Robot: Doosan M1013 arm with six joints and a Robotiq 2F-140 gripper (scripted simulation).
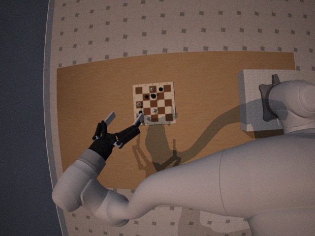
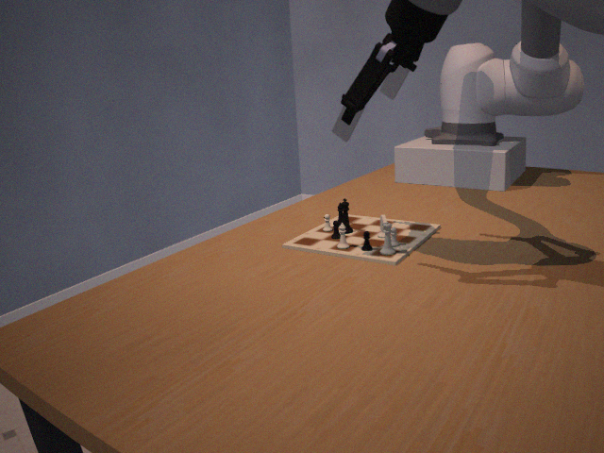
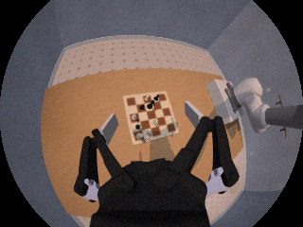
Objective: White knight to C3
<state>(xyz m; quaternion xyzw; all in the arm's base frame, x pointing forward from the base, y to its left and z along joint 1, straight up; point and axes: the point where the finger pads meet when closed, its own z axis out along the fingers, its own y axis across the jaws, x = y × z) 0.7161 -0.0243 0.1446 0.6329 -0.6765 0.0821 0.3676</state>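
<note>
The top view looks straight down from high up. The exterior view sits low and near the worktop (image 2: 243, 341) edge, facing the arm's pedestal (image 2: 458, 163) at 1 o'clock. The wrist view looks down from afar. All share the chessboard (image 1: 171, 85).

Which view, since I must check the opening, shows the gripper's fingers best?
Wrist: both fingers of the gripper show, spread wide, holding nothing. Top shows them too, smaller. Exterior sees it side-on, fingers overlapping.

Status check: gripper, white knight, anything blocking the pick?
Gripper open, empty, high above the table. White knight upright on the board, untouched. Other pieces stand on nearby squares; black pawn to one side.
</note>
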